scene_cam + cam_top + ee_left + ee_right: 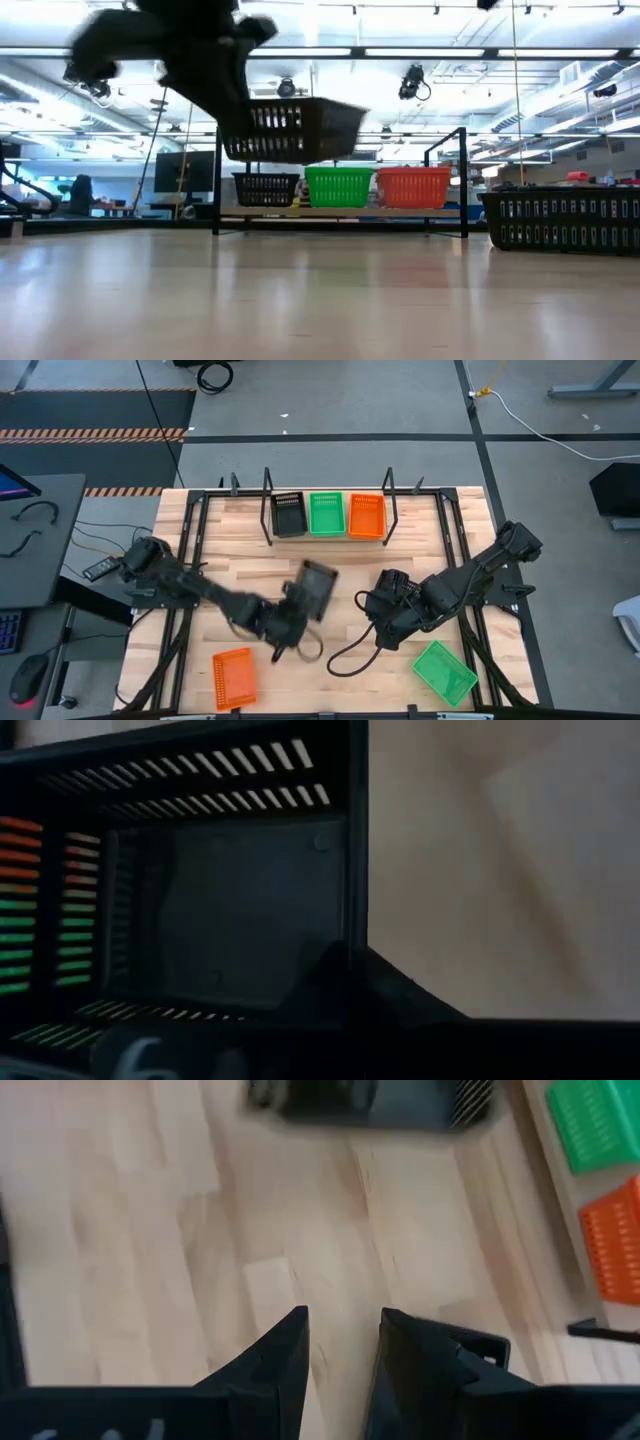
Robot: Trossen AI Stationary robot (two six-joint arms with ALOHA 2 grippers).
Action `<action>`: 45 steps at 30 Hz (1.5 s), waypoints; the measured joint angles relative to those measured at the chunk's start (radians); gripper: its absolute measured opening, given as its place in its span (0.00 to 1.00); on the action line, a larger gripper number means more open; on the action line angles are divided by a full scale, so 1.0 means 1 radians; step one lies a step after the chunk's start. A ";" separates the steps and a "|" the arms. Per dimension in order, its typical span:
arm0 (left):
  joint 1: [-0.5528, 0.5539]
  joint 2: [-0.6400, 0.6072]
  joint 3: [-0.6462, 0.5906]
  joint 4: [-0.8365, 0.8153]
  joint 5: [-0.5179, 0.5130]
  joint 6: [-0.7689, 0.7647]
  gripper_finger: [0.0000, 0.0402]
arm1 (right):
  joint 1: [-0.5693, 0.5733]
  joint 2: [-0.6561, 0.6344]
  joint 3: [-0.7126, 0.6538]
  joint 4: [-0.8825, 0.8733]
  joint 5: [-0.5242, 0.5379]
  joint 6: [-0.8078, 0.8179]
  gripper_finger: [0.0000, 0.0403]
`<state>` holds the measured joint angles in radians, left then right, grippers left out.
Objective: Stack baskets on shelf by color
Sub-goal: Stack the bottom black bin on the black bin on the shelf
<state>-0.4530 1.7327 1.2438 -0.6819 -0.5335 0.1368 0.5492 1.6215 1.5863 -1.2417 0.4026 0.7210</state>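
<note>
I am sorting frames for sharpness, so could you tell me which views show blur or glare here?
High view: the left gripper and its black basket are smeared by motion; the shelf is crisp. Low view: the same arm is a dark blur at top left, and the ceiling lights glare. Left wrist view: dim, soft basket wall. Right wrist view: the right gripper is sharp, the black basket beyond it streaked.

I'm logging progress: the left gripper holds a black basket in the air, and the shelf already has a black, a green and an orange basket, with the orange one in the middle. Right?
Not quite. The high view shows the green basket in the middle of the shelf, between the black basket and the orange basket. The left gripper does hold a second black basket aloft.
</note>
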 joint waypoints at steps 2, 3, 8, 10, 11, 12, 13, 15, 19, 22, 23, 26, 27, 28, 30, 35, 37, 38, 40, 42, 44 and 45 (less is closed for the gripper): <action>0.057 -0.036 0.000 -0.042 0.032 -0.024 0.01 | 0.006 0.000 -0.039 0.020 0.000 0.007 0.32; 0.084 -0.058 0.000 -0.054 0.049 -0.027 0.01 | 0.009 0.001 -0.057 0.029 0.002 0.007 0.32; 0.200 -0.192 0.013 -0.069 0.108 0.007 0.01 | 0.020 0.001 -0.155 0.109 0.033 0.034 0.32; 0.242 -0.244 0.029 -0.069 0.114 0.029 0.01 | 0.019 0.000 -0.195 0.154 0.042 0.038 0.32; 0.268 -0.266 0.038 -0.076 0.114 0.031 0.01 | 0.019 0.000 -0.214 0.166 0.043 0.037 0.32; 0.295 -0.286 0.047 -0.082 0.118 0.032 0.01 | 0.019 0.000 -0.234 0.185 0.043 0.037 0.32; 0.323 -0.303 0.055 -0.094 0.129 0.031 0.01 | 0.019 0.000 -0.254 0.206 0.043 0.037 0.32; 0.386 -0.322 0.059 -0.131 0.155 0.029 0.01 | 0.020 0.000 -0.291 0.240 0.043 0.037 0.32; 0.495 -0.313 0.060 -0.196 0.236 0.024 0.01 | 0.016 0.000 -0.354 0.329 0.055 0.035 0.32; 0.559 -0.288 0.059 -0.213 0.262 0.031 0.01 | 0.008 0.000 -0.386 0.378 0.083 0.017 0.32; 0.578 -0.283 0.059 -0.207 0.268 0.032 0.01 | 0.005 0.000 -0.395 0.392 0.101 0.012 0.32; 0.635 -0.275 0.059 -0.177 0.305 0.056 0.01 | -0.009 0.000 -0.407 0.409 0.135 0.009 0.32; 0.654 -0.272 0.059 -0.173 0.314 0.059 0.01 | -0.015 0.000 -0.408 0.410 0.135 0.006 0.32; 0.670 -0.270 0.058 -0.177 0.314 0.064 0.01 | -0.020 0.000 -0.409 0.408 0.136 -0.001 0.32; 0.698 -0.263 0.059 -0.164 0.317 0.084 0.01 | -0.028 0.000 -0.409 0.413 0.138 -0.023 0.32; 0.772 -0.243 0.060 -0.129 0.397 0.108 0.01 | -0.042 0.000 -0.409 0.425 0.136 -0.071 0.32; 0.797 -0.230 0.058 -0.141 0.407 0.116 0.01 | -0.049 0.000 -0.409 0.436 0.137 -0.090 0.32; 0.805 -0.217 0.058 -0.128 0.407 0.118 0.01 | -0.052 0.000 -0.409 0.438 0.137 -0.094 0.32; 0.831 -0.187 0.059 -0.128 0.408 0.121 0.01 | -0.058 0.000 -0.409 0.439 0.137 -0.110 0.32; 0.849 -0.156 0.058 -0.132 0.408 0.122 0.01 | -0.065 0.000 -0.409 0.441 0.136 -0.123 0.32; 0.869 -0.129 0.058 -0.131 0.408 0.120 0.01 | -0.072 0.000 -0.409 0.442 0.136 -0.139 0.32; 0.877 -0.118 0.058 -0.132 0.408 0.114 0.01 | -0.075 0.000 -0.408 0.443 0.136 -0.143 0.32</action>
<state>0.4236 1.6145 1.3018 -0.8137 -0.1255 0.2509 0.4741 1.6218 1.1778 -0.7986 0.5388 0.5775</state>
